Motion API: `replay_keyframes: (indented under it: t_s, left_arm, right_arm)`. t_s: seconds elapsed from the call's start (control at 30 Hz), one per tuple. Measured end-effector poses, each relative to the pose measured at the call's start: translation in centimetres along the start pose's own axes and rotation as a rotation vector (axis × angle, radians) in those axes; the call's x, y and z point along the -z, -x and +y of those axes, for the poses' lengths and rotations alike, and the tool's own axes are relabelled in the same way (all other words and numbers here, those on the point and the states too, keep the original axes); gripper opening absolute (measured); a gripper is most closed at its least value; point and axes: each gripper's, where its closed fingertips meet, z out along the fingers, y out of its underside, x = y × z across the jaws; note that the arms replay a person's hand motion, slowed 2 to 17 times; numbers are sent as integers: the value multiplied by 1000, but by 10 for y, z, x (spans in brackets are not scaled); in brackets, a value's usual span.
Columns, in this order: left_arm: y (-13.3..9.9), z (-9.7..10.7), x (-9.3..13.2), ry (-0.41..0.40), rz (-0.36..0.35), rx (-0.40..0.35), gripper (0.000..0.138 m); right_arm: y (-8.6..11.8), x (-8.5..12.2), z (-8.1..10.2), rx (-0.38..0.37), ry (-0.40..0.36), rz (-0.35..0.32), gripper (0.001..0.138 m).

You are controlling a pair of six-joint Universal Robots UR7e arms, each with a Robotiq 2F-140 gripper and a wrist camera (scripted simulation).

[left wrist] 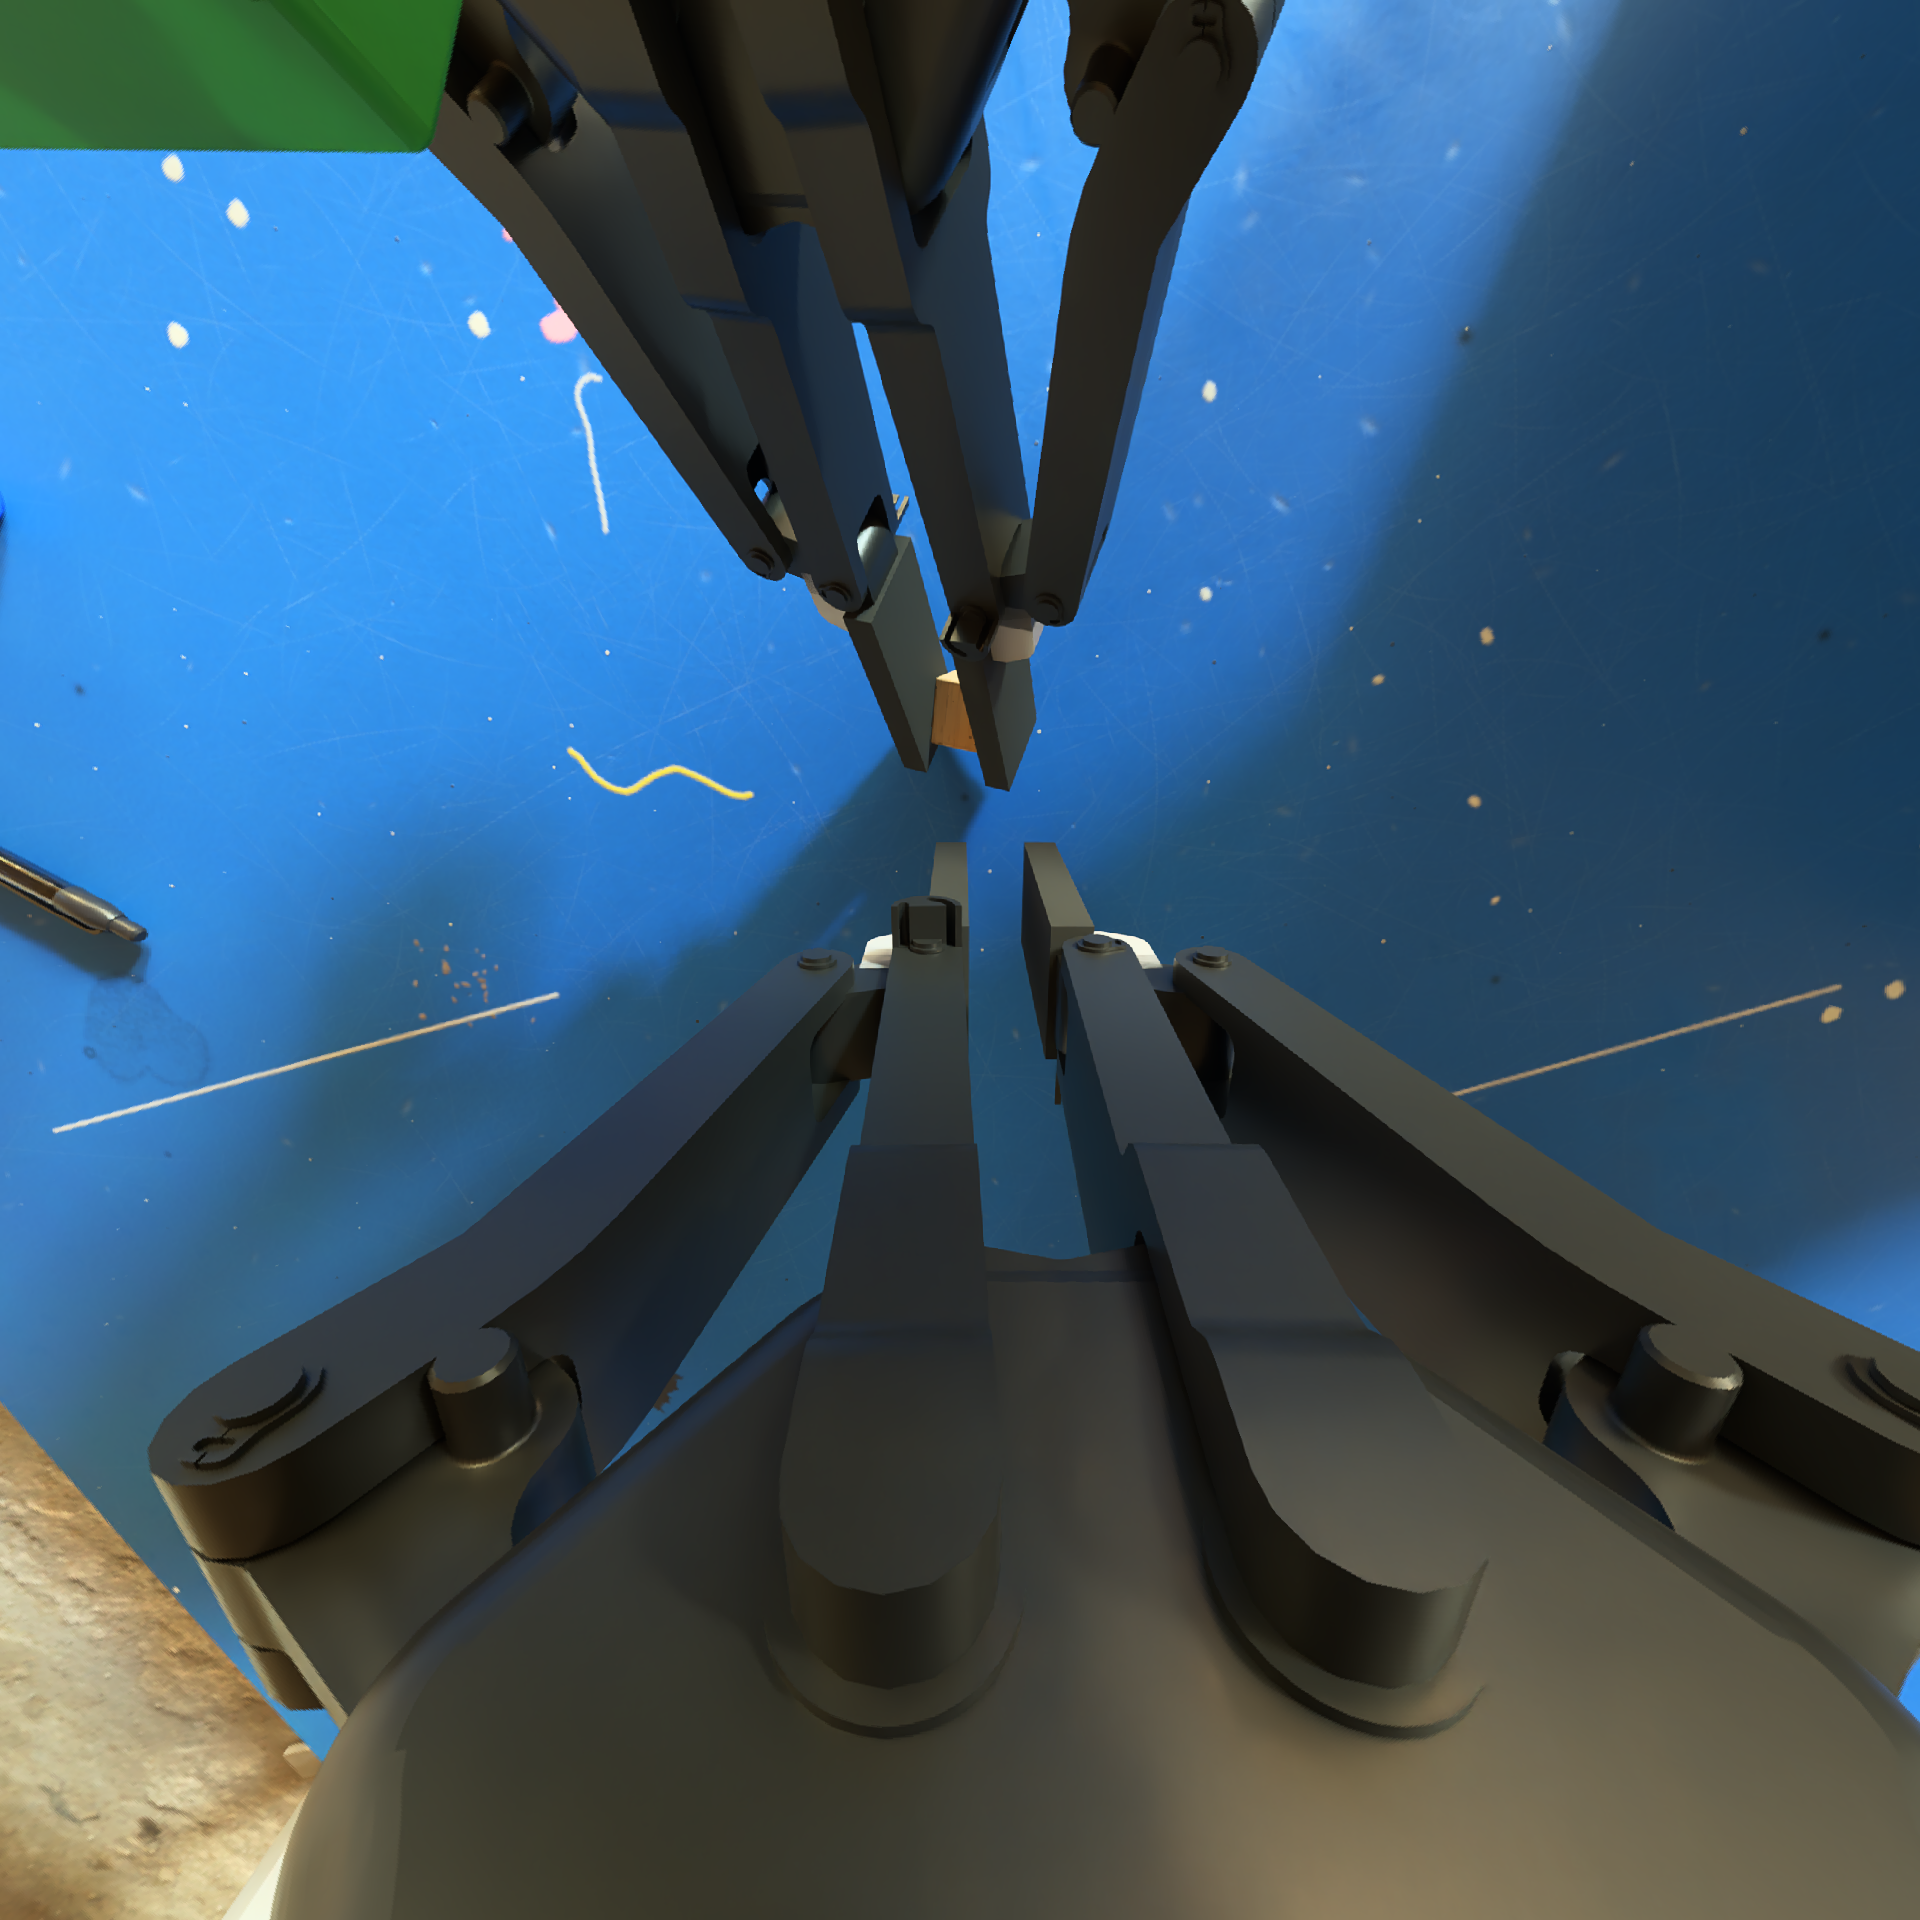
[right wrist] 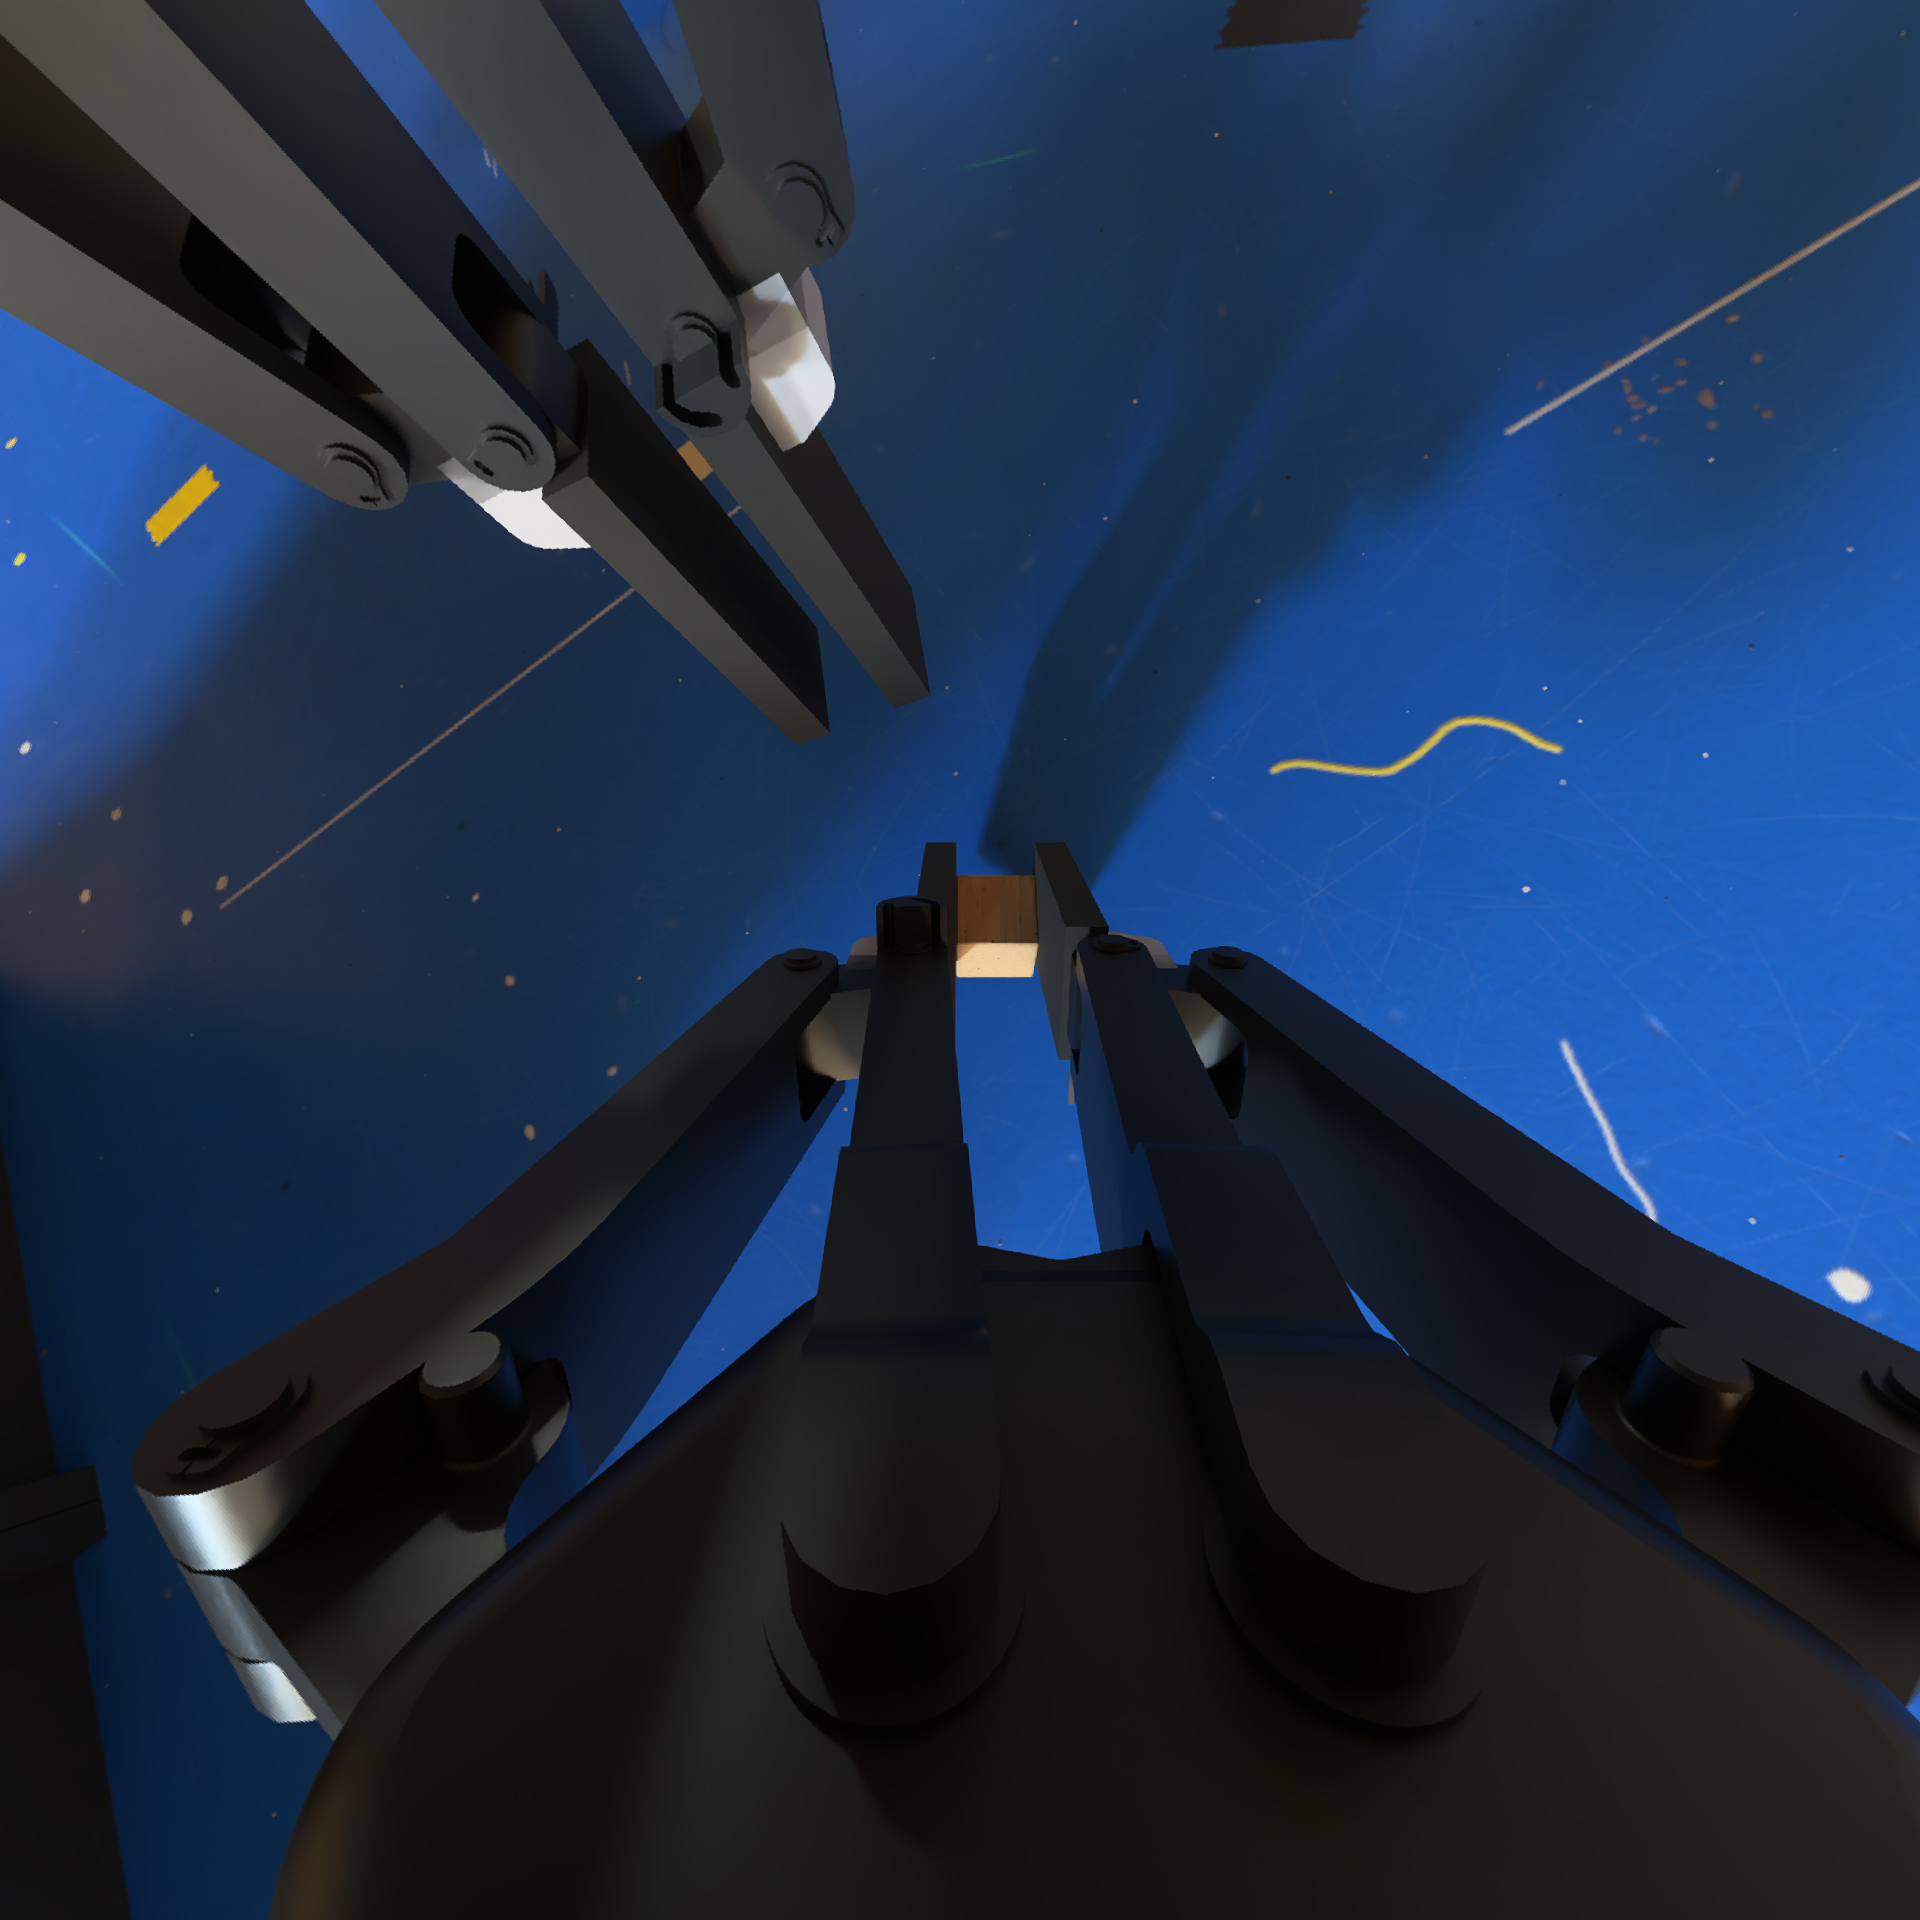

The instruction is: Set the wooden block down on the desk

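The right gripper (right wrist: 995,868) is clamped on the wooden block (right wrist: 995,925). In the right wrist view the block sits at the centre of the frame, pinched between the two fingertips, with its pale near face and its browner upper face showing. It is held near the very tips, probably so that the fingers will not hit the desk before the block does.

The left gripper (left wrist: 995,868) carries nothing. Its fingers stand a little apart, with only blue surface in the narrow gap between them. It points toward the right gripper, tip facing tip, and the two are near but not touching. In the left wrist view the block (left wrist: 954,711) appears just above the centre, between the other gripper's fingers.

Both arms point steeply down at the blue desk (right wrist: 1558,935). I cannot say surely how high the block hangs, but a shadow lies on the desk beyond it, so I judge it is not yet resting there.

Further out, a yellow thread (left wrist: 657,777) lies left of centre, a pen (left wrist: 73,899) at the left edge, and a green box (left wrist: 218,73) in the upper left corner.
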Motion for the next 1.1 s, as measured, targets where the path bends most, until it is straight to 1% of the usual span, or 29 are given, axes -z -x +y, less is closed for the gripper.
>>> replay_keyframes:
  t_s: [0.43,0.87,1.1]
  left_arm:
    - [0,0,0,-5,2,5,15]
    - [1,1,1,25,44,-24,15]
    - [1,2,0,35,46,-56,15]
  right_arm:
    - [0,0,0,0,-4,-6,20]
    - [0,0,0,-2,-7,-6,20]
    - [0,0,0,-3,-8,-5,20]
